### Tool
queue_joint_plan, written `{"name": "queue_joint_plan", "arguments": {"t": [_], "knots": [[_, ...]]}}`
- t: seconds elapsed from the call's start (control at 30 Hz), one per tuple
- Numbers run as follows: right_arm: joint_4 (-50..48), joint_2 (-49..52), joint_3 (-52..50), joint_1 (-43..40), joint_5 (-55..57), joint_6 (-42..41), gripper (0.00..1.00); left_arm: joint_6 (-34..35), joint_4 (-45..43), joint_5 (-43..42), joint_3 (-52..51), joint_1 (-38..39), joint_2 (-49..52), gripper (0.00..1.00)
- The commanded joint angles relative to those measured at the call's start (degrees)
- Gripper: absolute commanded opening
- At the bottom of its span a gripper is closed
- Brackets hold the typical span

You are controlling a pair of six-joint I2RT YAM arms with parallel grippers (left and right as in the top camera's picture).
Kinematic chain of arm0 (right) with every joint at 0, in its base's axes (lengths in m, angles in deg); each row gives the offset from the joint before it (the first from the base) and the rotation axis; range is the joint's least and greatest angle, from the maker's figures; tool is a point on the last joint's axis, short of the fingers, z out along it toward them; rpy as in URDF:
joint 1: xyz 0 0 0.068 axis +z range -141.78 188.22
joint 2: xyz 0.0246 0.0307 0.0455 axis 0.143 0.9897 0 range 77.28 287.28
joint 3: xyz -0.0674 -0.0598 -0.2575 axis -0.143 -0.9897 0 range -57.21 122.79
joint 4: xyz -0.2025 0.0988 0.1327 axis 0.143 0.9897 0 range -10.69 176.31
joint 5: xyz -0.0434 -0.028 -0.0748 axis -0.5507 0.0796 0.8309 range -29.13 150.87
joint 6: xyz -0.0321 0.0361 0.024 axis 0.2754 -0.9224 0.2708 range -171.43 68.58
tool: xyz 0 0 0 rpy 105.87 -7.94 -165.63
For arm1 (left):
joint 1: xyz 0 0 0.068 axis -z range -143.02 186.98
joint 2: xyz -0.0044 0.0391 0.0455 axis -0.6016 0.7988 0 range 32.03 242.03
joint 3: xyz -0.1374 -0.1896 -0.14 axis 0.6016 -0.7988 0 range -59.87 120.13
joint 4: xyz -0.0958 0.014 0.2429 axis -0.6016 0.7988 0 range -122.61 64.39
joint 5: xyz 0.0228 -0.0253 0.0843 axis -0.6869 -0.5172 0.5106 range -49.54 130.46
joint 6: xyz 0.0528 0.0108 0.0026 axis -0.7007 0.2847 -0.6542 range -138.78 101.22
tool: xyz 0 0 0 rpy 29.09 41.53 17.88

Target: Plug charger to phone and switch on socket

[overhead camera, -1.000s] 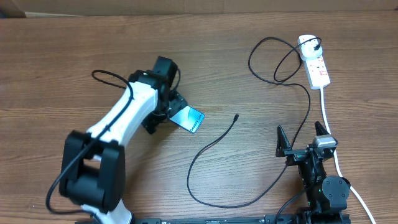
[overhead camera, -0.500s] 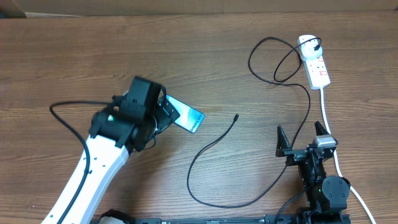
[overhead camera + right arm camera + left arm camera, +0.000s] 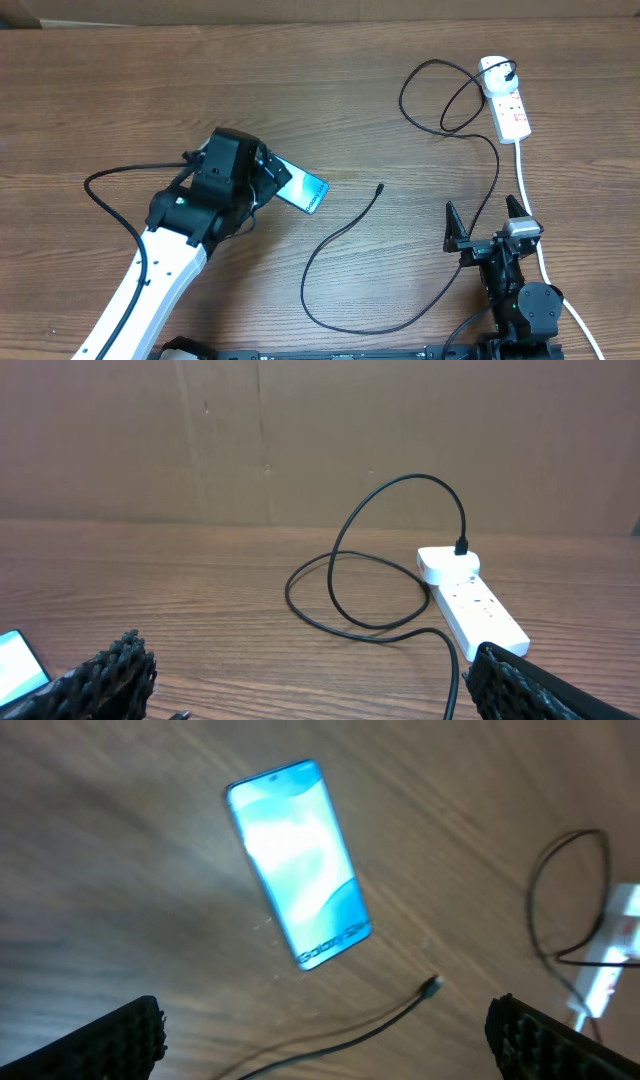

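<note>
Nearest on the right, the right claw (image 3: 481, 212) sits with its fingers spread and empty, unmoved over the last second. Further left, the left arm has swung round. A second ago its wrist covered the phone's left end; now the left claw (image 3: 325, 1010) still covers part of that end, fingers wide apart and pinching nothing.

The phone (image 3: 302, 189) lies flat on the desk (image 3: 100, 80) exactly where it lay before, screen lit. That suggests it has been left in place, ready to be plugged in.

The charger (image 3: 330, 240) has not shifted. Its loop curls between the two arms, and its connector tip (image 3: 381, 187) rests to the right of the phone, near it but apart. The phone's text end faces that tip, so joining the two looks like the step still to do.

At the far right, the charger's plug (image 3: 511, 72) already stands in the socket (image 3: 505, 100), whose switch no claw is near.

Counted, there are two claws, one phone, one charger, one socket and one white lead (image 3: 527, 190).
</note>
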Motion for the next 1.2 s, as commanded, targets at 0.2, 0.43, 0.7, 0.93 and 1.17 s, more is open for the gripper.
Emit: {"name": "queue_joint_plan", "arguments": {"t": [0.2, 0.43, 0.7, 0.93, 1.17], "knots": [[-0.24, -0.46, -0.59, 0.39, 0.52, 0.11, 1.00, -3.52, -6.95, -2.99, 3.50, -0.33, 11.37, 1.00], [-0.24, -0.46, -0.59, 0.39, 0.52, 0.11, 1.00, 8.37, -5.86, 8.57, 5.57, -0.33, 19.69, 1.00], [-0.24, -0.46, -0.59, 0.39, 0.52, 0.11, 1.00, 7.37, -9.20, 7.41, 5.95, -0.26, 26.23, 1.00], [-0.24, -0.46, -0.59, 0.39, 0.52, 0.11, 1.00, 2.03, 1.11, 4.35, 17.05, -1.05, 33.48, 1.00], [-0.24, -0.46, -0.59, 0.39, 0.52, 0.11, 1.00, 3.54, 4.59, 3.96, 18.36, -0.61, 36.65, 1.00]]}}
